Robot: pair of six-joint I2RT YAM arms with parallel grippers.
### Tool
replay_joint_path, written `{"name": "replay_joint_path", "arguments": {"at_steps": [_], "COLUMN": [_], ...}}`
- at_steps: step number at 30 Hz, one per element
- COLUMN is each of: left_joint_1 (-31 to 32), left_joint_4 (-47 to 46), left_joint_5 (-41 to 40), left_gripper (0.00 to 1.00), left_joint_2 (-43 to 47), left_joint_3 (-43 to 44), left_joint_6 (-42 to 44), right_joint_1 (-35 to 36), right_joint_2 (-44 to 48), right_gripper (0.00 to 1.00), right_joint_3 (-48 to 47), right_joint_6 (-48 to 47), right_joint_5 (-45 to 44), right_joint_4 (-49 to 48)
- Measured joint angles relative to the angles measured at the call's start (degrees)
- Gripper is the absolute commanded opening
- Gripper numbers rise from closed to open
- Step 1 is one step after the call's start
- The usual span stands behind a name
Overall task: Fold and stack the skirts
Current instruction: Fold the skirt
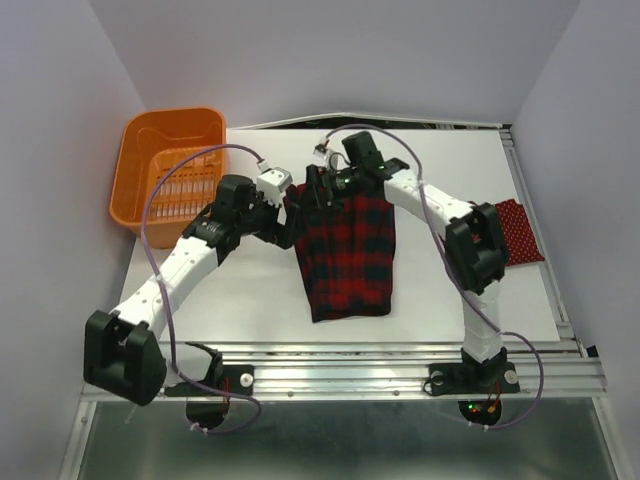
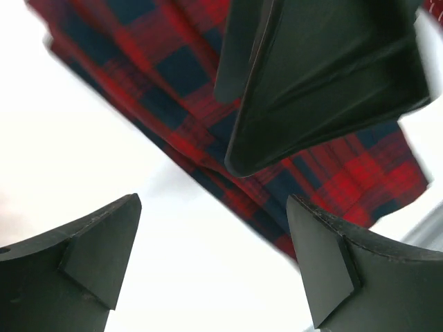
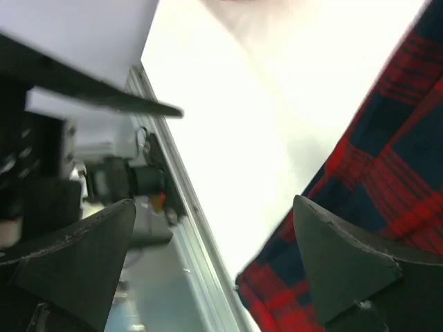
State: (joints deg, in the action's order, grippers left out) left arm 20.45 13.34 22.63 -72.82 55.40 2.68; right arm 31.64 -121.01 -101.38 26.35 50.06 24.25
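Top external view shows a plaid skirt (image 1: 345, 255) lying in the middle of a white table (image 1: 250, 300). It is soft cloth with red and dark blue squares. Its shape is close to a rectangle, with the bottom hem toward the near edge. Its far edge looks bunched up, right where the two grippers meet. The left gripper (image 1: 288, 215) is at the skirt's far left corner, and the right gripper (image 1: 316, 190) is just beside it, over the far edge. Both are black and hard. In the left wrist view the left gripper's fingers (image 2: 97, 249) stand wide apart with nothing between them. The plaid cloth lies just past them on the white top, and a black finger of the other gripper hangs over the cloth. In the right wrist view the right gripper's fingers (image 3: 332, 256) are spread wide too and hold nothing, and the skirt's edge is beside one finger. A second skirt (image 1: 520, 232), dark red with tiny white dots, lies flat at the right side of the table, partly hidden behind the right arm (image 1: 475, 245). The two skirts are apart, not stacked. An orange plastic basket (image 1: 135, 190) with slotted walls sits at the far left corner. The table top is smooth and plain. A silver metal rail (image 1: 350, 365) runs along its near edge. Pale grey walls (image 1: 60, 120) close in the table on three sides.
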Motion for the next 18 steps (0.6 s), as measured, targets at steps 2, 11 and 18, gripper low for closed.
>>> {"name": "replay_joint_path", "arguments": {"at_steps": [2,11,18], "left_joint_1": [3.3,23.0,42.8], "left_joint_4": [-0.3,-1.0,-8.5], "left_joint_5": [-2.4,-12.3,-24.9], "left_gripper": [0.99,0.99,0.98], "left_joint_2": [5.0,22.7,14.8], "left_joint_3": [-2.2,-20.9,-32.7], "left_joint_6": [7.3,38.7,49.7], "right_joint_1": [-0.2,-0.4,-0.6], "right_joint_2": [6.3,22.1,12.7], "right_gripper": [1.00,0.95,0.90], "right_joint_3": [2.1,23.1,32.7], "right_joint_6": [-6.1,-33.2,-39.1], "right_joint_5": [-0.3,-3.8,-2.9], "right_joint_4": [1.7,13.2,16.5]}}
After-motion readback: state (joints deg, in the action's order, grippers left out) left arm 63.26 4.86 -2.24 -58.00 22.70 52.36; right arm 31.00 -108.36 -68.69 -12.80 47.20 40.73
